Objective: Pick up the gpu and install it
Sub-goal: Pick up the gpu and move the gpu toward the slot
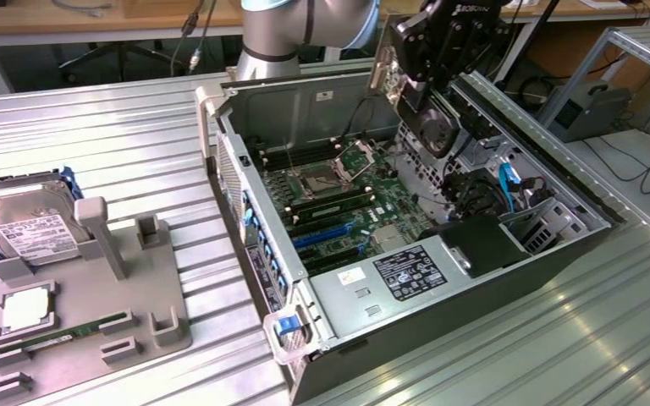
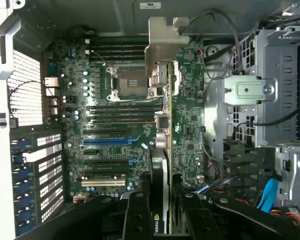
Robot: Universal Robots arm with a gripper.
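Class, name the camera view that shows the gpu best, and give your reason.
The exterior view: the gpu shows its broad black face over the open computer case. The wrist view shows it edge-on, with its silver bracket farthest from the claw.

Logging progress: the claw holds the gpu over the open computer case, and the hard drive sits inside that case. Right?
No. The exterior view shows the hard drive outside the case, in the grey fixture at that view's left. The claw does hold the gpu over the open case.

Open computer case beside hard drive
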